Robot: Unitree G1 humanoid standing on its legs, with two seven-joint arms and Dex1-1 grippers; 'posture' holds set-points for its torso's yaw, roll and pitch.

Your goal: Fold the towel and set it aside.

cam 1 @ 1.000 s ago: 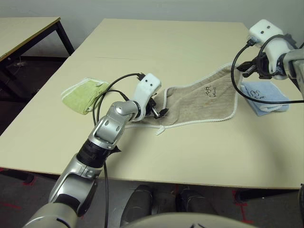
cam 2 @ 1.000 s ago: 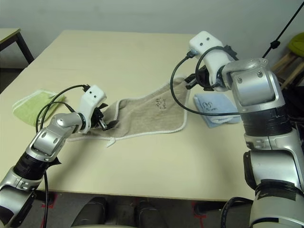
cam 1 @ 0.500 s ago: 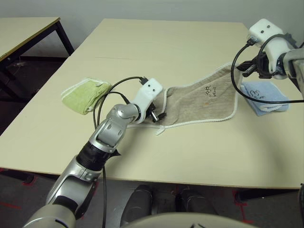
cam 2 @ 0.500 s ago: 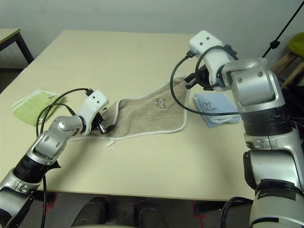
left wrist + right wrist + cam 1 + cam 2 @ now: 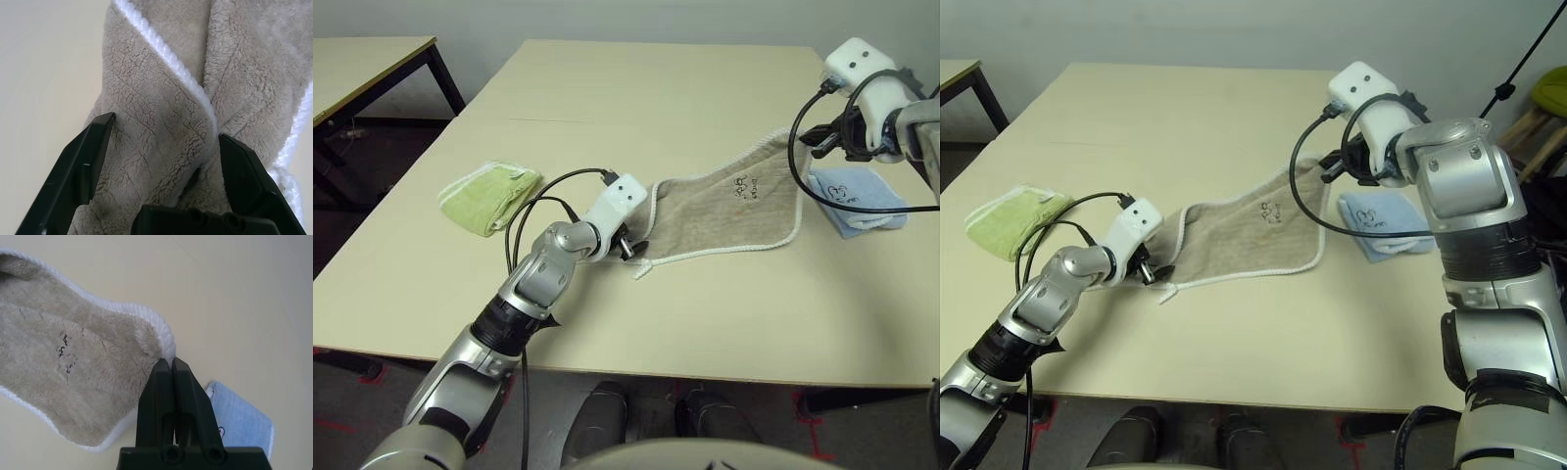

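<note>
The towel (image 5: 729, 215) lies spread across the middle of the table (image 5: 636, 98), unfolded apart from a bunched end at its 8 o'clock side. The right gripper (image 5: 167, 366) is clamped tight on the corner at the towel's 2 o'clock, holding it raised. The left gripper (image 5: 161, 142) has its fingers (image 5: 85, 164) wide apart over the bunched end, not yet gripping. Folding has barely begun; the fold and setting aside remain. A blue cloth (image 5: 857, 196) sits at 3 o'clock, a green cloth (image 5: 489, 194) at 9.

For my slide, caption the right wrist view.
Right gripper pinches the beige towel's white-edged corner above the table, light blue cloth beside it.
</note>
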